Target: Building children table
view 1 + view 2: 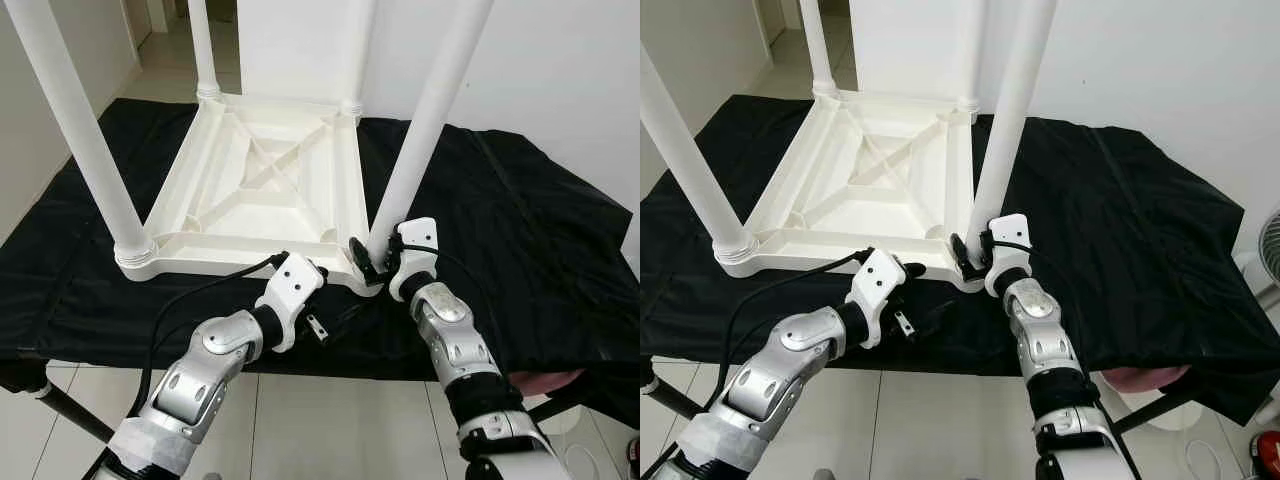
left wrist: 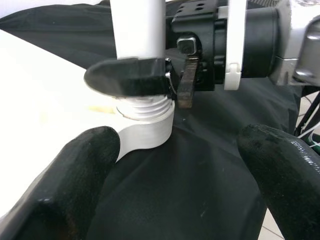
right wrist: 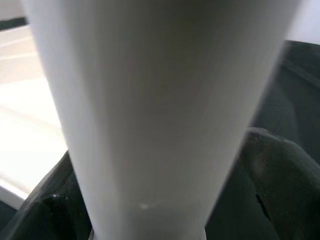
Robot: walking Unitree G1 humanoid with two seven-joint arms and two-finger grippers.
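A white plastic children's table (image 1: 250, 180) lies upside down on a black cloth, its legs pointing up. My right gripper (image 1: 377, 258) is open around the near-right leg (image 1: 425, 120) just above its base. In the left wrist view one of its fingers (image 2: 125, 77) crosses the leg right above the screw thread (image 2: 145, 107), which shows over the corner socket (image 2: 145, 137). In the right wrist view the leg (image 3: 160, 110) stands between the black fingers (image 3: 280, 170). My left gripper (image 1: 335, 310) is open over the cloth, just in front of that corner, touching nothing.
The black cloth (image 1: 540, 220) covers a work surface whose front edge runs just before my arms. Tall legs rise at near left (image 1: 80, 130) and at the back (image 1: 203, 50). A white wall stands behind. A fan (image 1: 1268, 250) is at far right, above the tiled floor.
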